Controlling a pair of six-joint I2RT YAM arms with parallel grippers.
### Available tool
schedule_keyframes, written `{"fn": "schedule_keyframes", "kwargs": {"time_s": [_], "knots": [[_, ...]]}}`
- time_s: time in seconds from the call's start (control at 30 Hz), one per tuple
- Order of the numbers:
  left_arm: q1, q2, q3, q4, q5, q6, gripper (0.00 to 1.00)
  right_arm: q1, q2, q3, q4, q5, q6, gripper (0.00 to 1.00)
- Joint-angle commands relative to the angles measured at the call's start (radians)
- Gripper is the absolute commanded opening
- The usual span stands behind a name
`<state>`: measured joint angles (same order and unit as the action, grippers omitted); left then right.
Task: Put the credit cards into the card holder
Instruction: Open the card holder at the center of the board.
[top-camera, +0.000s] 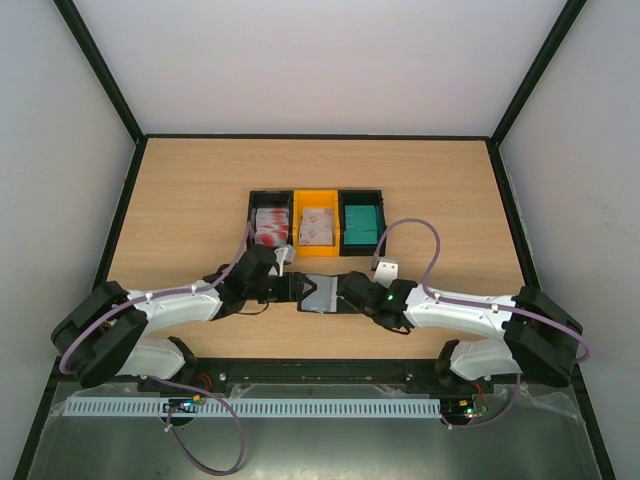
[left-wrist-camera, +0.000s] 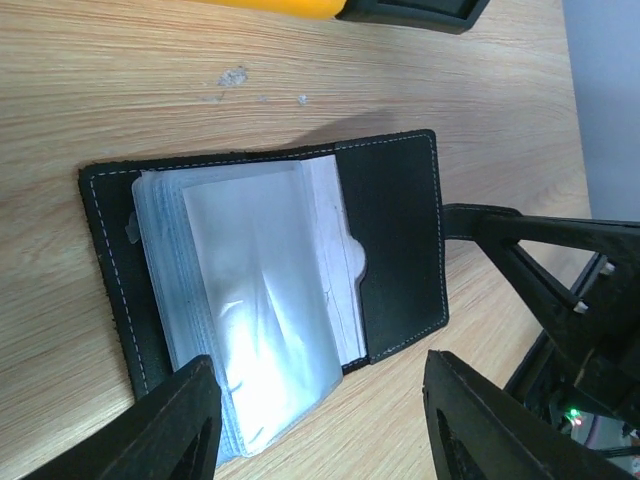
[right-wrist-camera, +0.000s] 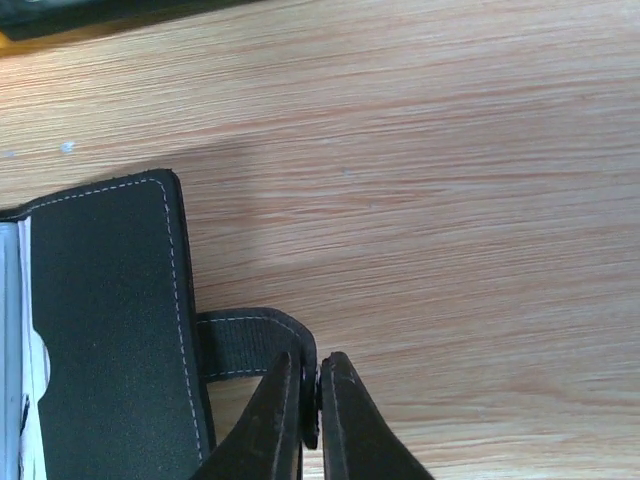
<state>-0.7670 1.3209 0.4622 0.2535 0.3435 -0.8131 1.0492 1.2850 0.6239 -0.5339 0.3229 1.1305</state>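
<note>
Two hands at open card holder (left-wrist-camera: 390, 230).
Right hand (right-wrist-camera: 310, 375) clamps its strap (right-wrist-camera: 245, 345); left hand (left-wrist-camera: 318, 400) half-wide, fingers (left-wrist-camera: 190, 420) either side of sleeves (left-wrist-camera: 260, 300).

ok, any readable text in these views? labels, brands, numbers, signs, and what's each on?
No text can be read in any view.
card holder: white stitching only, no brand mark visible.
clear sleeves: blank, only glare.
red-blotched cards: pattern only; any print is too small to read.
teal cards: too small to read.
green light on the right arm: a lit dot, no label legible.
</note>
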Motion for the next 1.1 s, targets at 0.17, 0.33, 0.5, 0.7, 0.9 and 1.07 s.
{"fn": "schedule_keyframes", "kwargs": {"time_s": [0.17, 0.33, 0.5, 0.7, 0.9, 1.07], "knots": [[-0.001, 0.059, 0.018, 0.099, 0.076, -0.009, 0.53, -0.017, -0.050, 0.005, -0.001, 0.045, 0.012, 0.28], [-0.010, 0.073, 0.028, 0.107, 0.084, -0.006, 0.51, -0.017, -0.142, 0.039, -0.010, 0.035, -0.004, 0.39], [-0.011, 0.077, 0.027, 0.095, 0.064, -0.005, 0.50, -0.018, -0.196, 0.057, 0.053, -0.002, -0.052, 0.41], [-0.012, 0.092, 0.040, 0.069, 0.051, 0.006, 0.49, -0.017, -0.115, 0.055, 0.202, -0.157, -0.135, 0.42], [-0.014, 0.138, 0.050, 0.068, 0.063, 0.012, 0.41, -0.017, -0.001, 0.016, 0.346, -0.307, -0.148, 0.40], [-0.017, 0.168, 0.057, 0.072, 0.073, 0.011, 0.41, -0.018, 0.056, -0.031, 0.448, -0.385, -0.136, 0.39]]}}
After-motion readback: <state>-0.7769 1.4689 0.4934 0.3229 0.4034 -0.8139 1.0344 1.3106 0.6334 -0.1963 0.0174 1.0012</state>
